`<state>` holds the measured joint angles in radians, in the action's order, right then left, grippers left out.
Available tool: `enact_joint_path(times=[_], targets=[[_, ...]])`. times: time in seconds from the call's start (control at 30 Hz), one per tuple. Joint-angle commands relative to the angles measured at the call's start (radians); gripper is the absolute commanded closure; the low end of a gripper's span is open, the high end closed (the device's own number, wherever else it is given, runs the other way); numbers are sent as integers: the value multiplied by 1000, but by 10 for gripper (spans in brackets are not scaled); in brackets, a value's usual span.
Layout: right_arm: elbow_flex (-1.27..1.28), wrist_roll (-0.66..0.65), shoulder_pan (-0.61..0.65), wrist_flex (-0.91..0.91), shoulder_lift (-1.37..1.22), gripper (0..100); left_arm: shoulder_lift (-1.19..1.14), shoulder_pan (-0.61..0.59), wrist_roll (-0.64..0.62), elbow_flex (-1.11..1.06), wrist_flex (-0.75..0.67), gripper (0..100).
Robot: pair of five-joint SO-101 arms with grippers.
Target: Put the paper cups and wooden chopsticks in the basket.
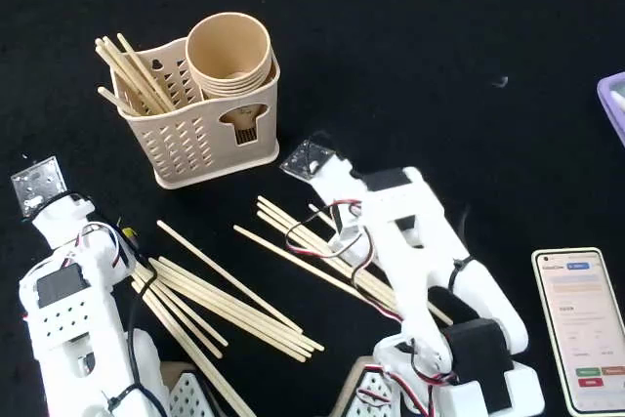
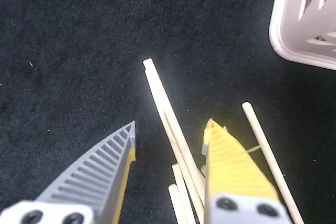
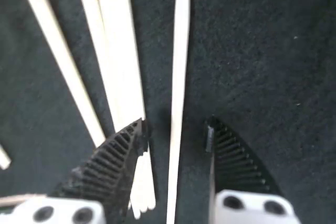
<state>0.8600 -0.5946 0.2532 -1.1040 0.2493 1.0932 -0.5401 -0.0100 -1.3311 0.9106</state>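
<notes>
your left gripper (image 2: 170,124) gapes wide over the tips of the loose chopsticks (image 1: 225,305) lying on the arms' side of the basket (image 1: 210,139), your right gripper (image 3: 176,123) stands open astride a single chopstick (image 3: 178,66) (clamping nothing), and the paper cups (image 1: 229,51) sit stacked inside the basket beside the binned chopsticks (image 1: 132,75).

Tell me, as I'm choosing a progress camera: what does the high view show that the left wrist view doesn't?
High view: stacked tan paper cups and stowed wooden chopsticks inside the beige slotted plastic basket, a white smartphone. Left wrist view: the open left gripper straddling chopstick tips. Both: that basket, loose wooden chopsticks, the black table.
</notes>
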Motion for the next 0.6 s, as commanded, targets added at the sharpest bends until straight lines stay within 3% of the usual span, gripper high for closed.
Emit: enact_joint_path(times=[0.0, 0.3, 0.57], targets=[[-62, 20, 14, -43, 42, 808, 11, -2, -5, 15, -14, 784], [113, 18, 57, 170, 36, 808, 11, -2, -5, 15, -14, 784], [114, -15, 38, 204, 36, 809, 11, -2, -5, 15, -14, 784]])
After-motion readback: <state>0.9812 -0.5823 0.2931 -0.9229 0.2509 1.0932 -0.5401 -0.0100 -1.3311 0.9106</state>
